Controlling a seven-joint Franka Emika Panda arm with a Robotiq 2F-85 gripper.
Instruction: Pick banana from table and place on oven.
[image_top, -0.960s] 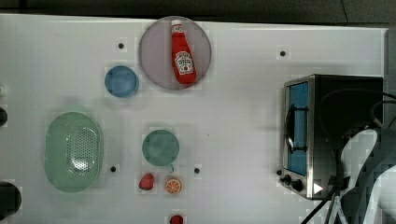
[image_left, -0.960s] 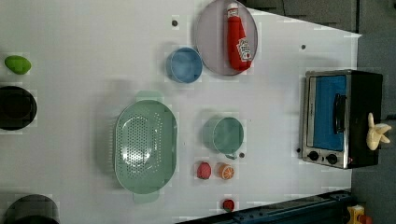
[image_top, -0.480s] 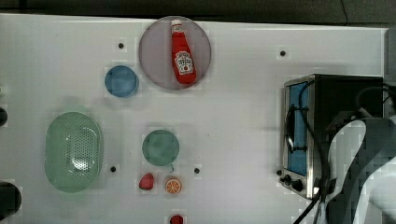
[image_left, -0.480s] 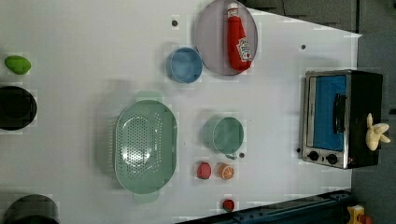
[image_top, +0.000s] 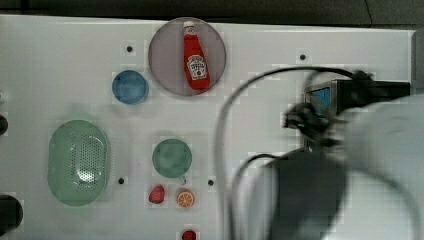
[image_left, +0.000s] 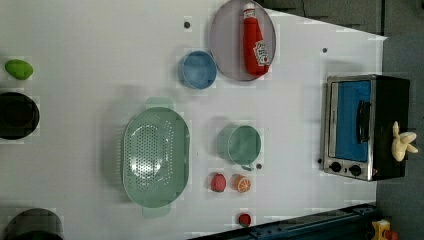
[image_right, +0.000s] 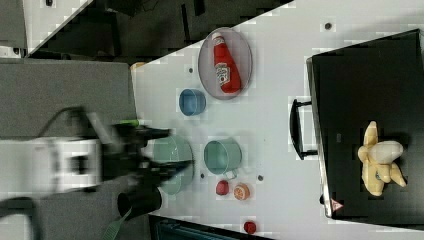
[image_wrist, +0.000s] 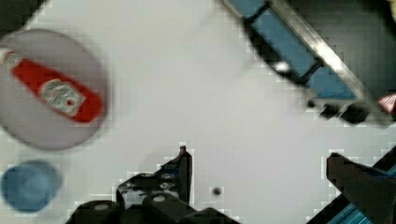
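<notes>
The pale-yellow toy banana (image_right: 378, 159) lay on the boxy black-topped oven (image_right: 370, 90); the gripper (image_wrist: 261, 172), spread and seemingly empty, hung over the white tabletop (image_wrist: 196, 93) alongside.

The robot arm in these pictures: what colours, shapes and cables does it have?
The arm has rounded white shells with a dark grey section, and thin black cables loop beside it. The black pincer has two dark, angular fingers.

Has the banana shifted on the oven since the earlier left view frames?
No. In the left view the banana lies on the oven top at the same spot as before, level with the handle's lower end, at the oven's far-right edge.
</notes>
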